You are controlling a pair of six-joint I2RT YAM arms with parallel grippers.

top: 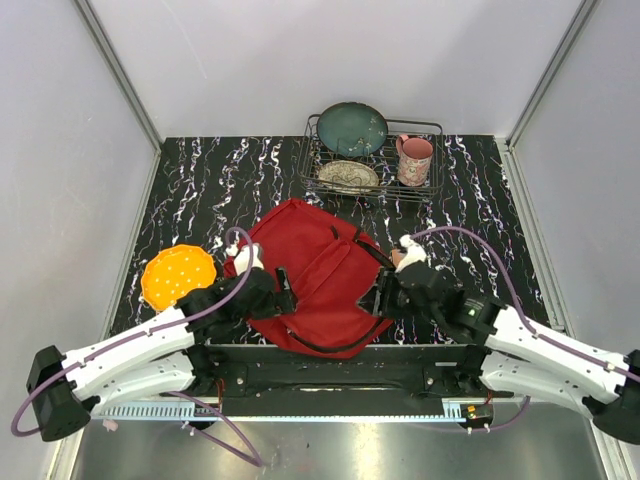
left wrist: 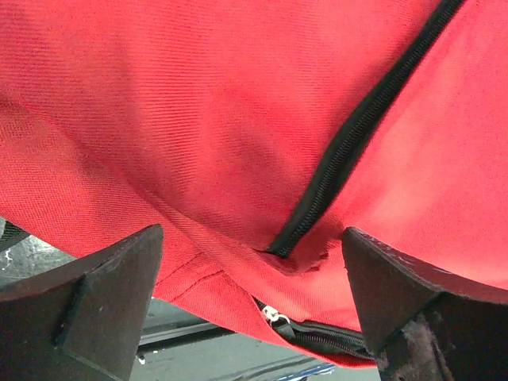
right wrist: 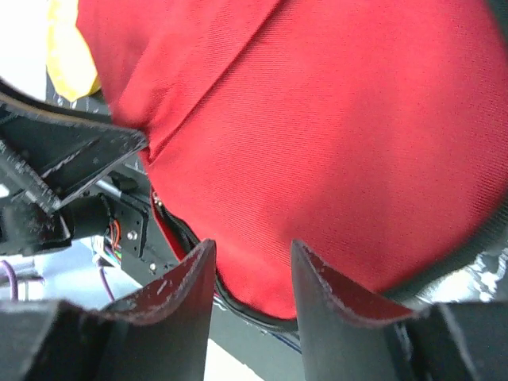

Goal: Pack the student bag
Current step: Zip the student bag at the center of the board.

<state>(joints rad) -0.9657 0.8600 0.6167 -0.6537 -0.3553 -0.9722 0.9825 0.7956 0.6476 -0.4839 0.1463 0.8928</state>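
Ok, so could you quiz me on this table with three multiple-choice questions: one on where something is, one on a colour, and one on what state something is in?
1. Where does the pink mug stand?
A) on the floor
B) in the wire rack
C) in a gripper

2. What colour is the round disc left of the student bag?
A) orange
B) blue
C) white

3. How do the fingers of the left gripper stand?
A) pressed shut
B) closed on the mug
C) spread apart

Answers:
1 B: the top view shows the mug at the rack's right end.
2 A: the disc is plainly orange against the dark tabletop.
3 C: the left wrist view shows a wide gap between the fingers, with red fabric behind.
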